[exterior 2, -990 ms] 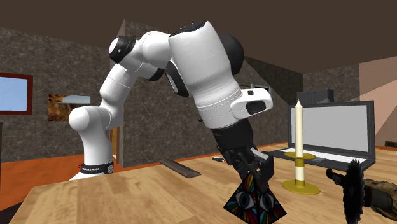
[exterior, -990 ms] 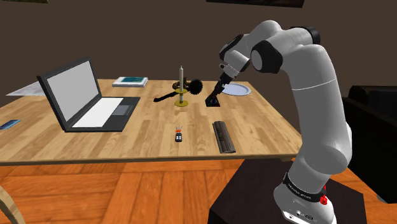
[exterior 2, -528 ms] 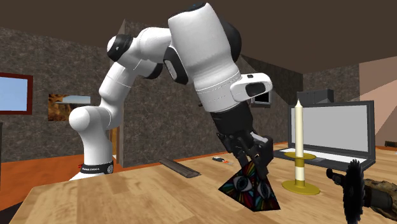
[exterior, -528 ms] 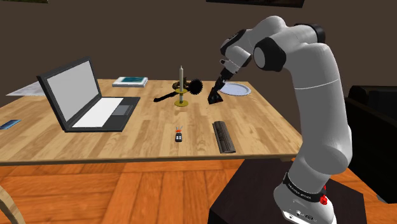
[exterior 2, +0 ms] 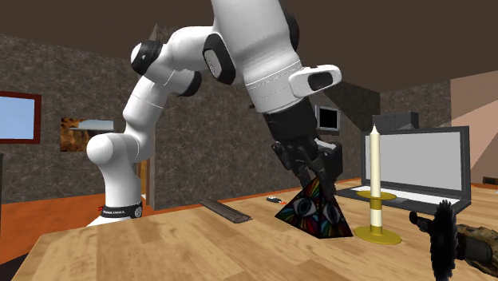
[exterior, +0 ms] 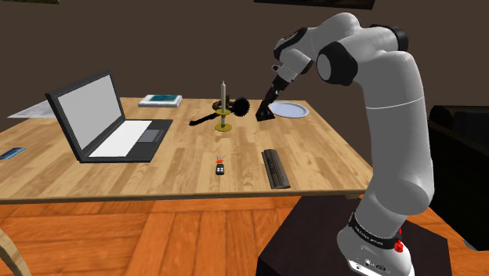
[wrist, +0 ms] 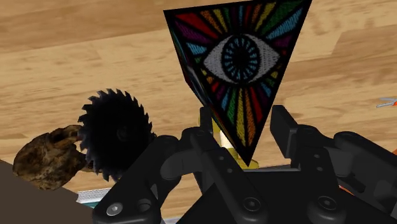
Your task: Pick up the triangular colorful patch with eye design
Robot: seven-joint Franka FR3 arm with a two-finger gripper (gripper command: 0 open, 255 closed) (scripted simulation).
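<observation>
Wrist view: triangular patch [wrist: 238,63], black-edged, rainbow rays fanning from a white-and-blue eye at centre. Pinched by its point in the gripper [wrist: 243,130], broad edge farthest from the hand. Second exterior view: hanging point-up from the gripper [exterior 2: 315,172], patch [exterior 2: 313,211] just beside the candle [exterior 2: 373,172]; cannot tell whether clear of the bench [exterior 2: 160,247]. Shoulder view: over the bench's far side, between saw blade [exterior: 241,107] and plate [exterior: 290,110], far edge close behind. Small black-and-red object on the wood toward the near edge, between laptop [exterior: 102,118] and dark bar [exterior: 274,167].
</observation>
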